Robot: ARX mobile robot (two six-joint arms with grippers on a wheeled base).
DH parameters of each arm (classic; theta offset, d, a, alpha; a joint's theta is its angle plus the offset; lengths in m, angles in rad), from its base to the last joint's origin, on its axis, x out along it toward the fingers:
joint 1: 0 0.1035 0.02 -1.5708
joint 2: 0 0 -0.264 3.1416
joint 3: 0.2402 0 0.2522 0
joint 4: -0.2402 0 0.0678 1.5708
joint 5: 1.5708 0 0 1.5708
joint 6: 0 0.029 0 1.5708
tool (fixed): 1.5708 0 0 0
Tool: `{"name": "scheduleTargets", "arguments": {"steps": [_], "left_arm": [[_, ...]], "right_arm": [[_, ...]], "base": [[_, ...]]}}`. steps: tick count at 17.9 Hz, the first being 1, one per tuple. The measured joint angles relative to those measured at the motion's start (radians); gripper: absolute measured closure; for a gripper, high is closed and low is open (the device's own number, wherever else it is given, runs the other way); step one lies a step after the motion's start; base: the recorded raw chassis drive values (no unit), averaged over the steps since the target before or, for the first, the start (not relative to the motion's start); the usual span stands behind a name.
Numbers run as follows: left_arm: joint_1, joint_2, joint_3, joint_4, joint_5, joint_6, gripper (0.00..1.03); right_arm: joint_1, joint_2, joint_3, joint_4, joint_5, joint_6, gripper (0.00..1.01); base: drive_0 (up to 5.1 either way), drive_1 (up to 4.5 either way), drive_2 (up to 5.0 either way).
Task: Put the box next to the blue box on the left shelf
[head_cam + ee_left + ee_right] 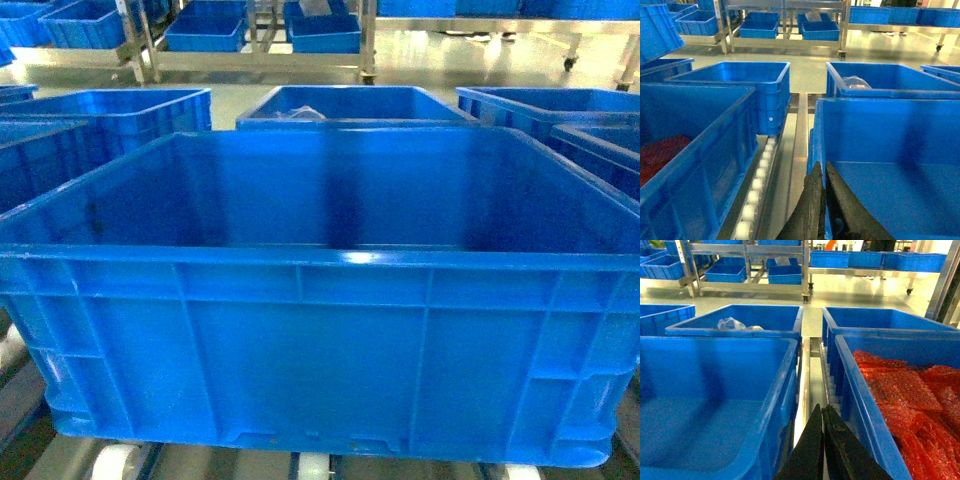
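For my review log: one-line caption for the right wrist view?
Shut right gripper between the empty blue crate and a crate of red bubble wrap, above the roller rails.

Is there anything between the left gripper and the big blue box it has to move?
Nothing visible. In the left wrist view the left gripper sits right at the left wall of the box, jaws close together near the rim. Whether they pinch the wall cannot be told. The roller rail runs beside it.
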Motion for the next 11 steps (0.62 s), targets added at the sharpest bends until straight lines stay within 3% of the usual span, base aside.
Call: {"name": "scheduleTargets", "arguments": {"steps": [1,3,4,5,6,9,10,11], "left_arm": [[0.006,-0.030,-0.022,-0.010,0.006,0.000,1.01],[0.068,-0.093,-0.061,-0.035,0.074,0.001,1.01],[0.079,-0.124,-0.076,-0.051,0.070,0.000,1.01],[0.080,-0.171,-0.097,-0.074,0.075,0.001,1.01],[0.079,-0.196,-0.108,-0.089,0.079,0.001,1.01],[0.076,-0.296,-0.144,-0.156,0.080,0.001,1.01],[0.076,-0.302,-0.179,-0.093,0.080,0.001,1.01],[0.077,-0.323,-0.189,-0.126,0.079,0.000,1.01]], "right_arm": [[-0.006,-0.029,-0.018,-0.011,-0.013,0.000,1.00],[-0.021,-0.087,-0.055,-0.039,-0.034,0.000,1.00],[-0.032,-0.118,-0.073,-0.053,-0.038,0.000,1.00],[-0.073,-0.155,-0.089,-0.077,-0.095,-0.001,1.00],[-0.107,-0.185,-0.097,-0.094,-0.117,-0.001,1.00],[-0.119,-0.283,-0.132,-0.158,-0.121,-0.001,1.00],[-0.119,-0.322,-0.142,-0.188,-0.121,-0.001,1.00],[-0.119,-0.325,-0.166,-0.129,-0.121,-0.001,1.00]], "base": [[0.0,0.00,0.0],[0.0,0.00,0.0],[0.0,0.00,0.0],[0.0,0.00,0.0],[0.0,0.00,0.0],[0.0,0.00,0.0],[0.0,0.00,0.0],[0.0,0.00,0.0]]}}
